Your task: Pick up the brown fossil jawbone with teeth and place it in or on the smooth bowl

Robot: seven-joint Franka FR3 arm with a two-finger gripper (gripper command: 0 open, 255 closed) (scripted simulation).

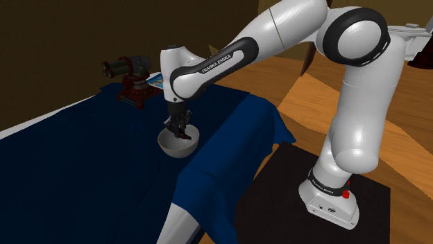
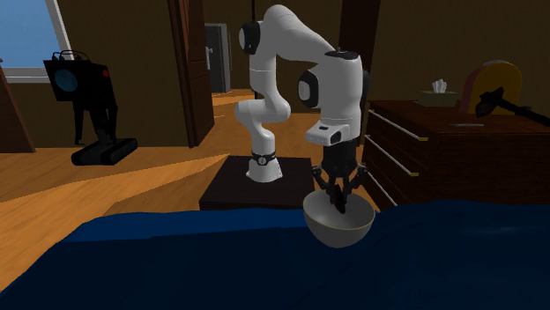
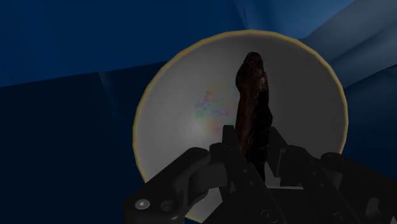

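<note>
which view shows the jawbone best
The wrist view: the brown jawbone stands out against the pale bowl, clasped by the claw. The second exterior view shows a dark sliver at the bowl; the shoulder view hardly separates it from the claw.

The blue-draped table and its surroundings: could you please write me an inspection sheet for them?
Surface: table under a dark blue cloth, creased near its edge.
Job's things: dark brown elongated fossil jawbone held upright over the smooth pale grey round bowl; not yet released.
Clutter: dark red and green device at the table's far corner, apart from the bowl.
Grippers: black two-finger pincer shut on the jawbone, at the bowl's mouth.
Cables: nothing seen.
Surroundings: wooden floor, dark wooden dresser, black stand with a blue disc.
</note>
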